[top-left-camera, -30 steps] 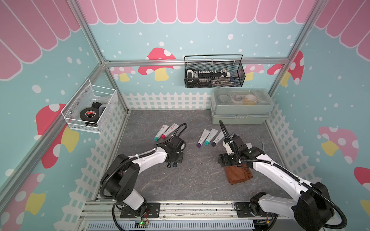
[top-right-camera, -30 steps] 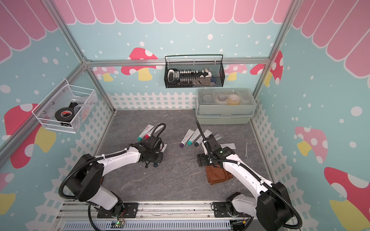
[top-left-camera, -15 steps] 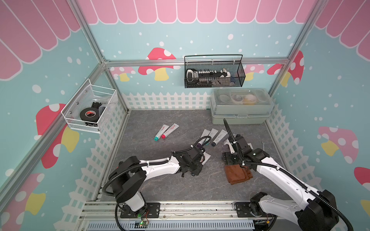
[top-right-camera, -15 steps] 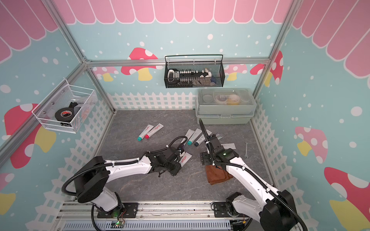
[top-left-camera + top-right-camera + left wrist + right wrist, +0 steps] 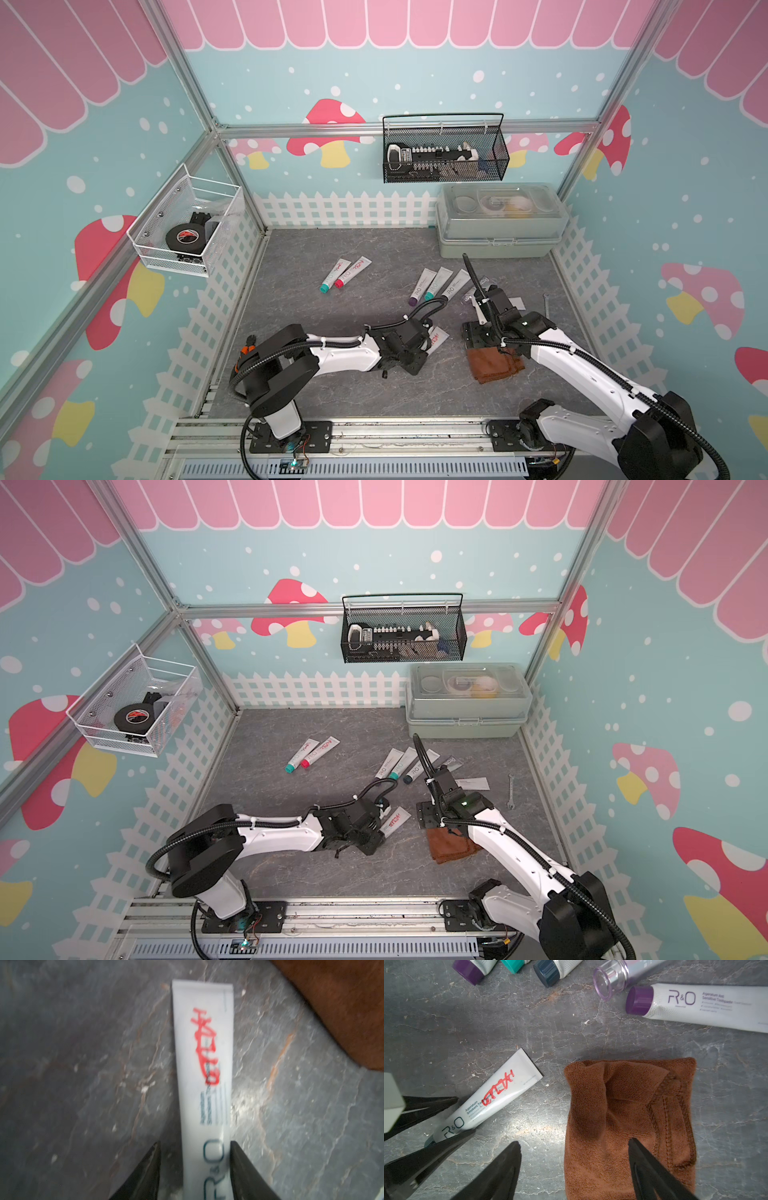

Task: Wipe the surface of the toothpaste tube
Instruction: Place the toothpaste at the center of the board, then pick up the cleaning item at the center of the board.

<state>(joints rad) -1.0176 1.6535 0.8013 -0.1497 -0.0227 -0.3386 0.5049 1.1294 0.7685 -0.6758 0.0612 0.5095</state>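
My left fingers [image 5: 149, 1169] stand parted either side of the toothpaste tube [image 5: 204, 1053], near its cap end. A sliver of bench shows beside one finger, so I judge that nothing is pinched. The tube lies flat on the bench [image 5: 332, 395], red scribble up, its crimped end just beside the brown cloth [image 5: 629, 1105]. My right fingers [image 5: 643, 1167] are spread wide, one over the cloth and one over bare bench.

To do this well, I would close the right fingers on a thick fold of cloth. I would also pin the tube at the cap end so it cannot skate while I rub along the scribble.

The bench is flat, dark and veined like slate. Three capped tubes [image 5: 434, 284] lie near, and a lidded box [image 5: 498, 245] sits in the far corner.
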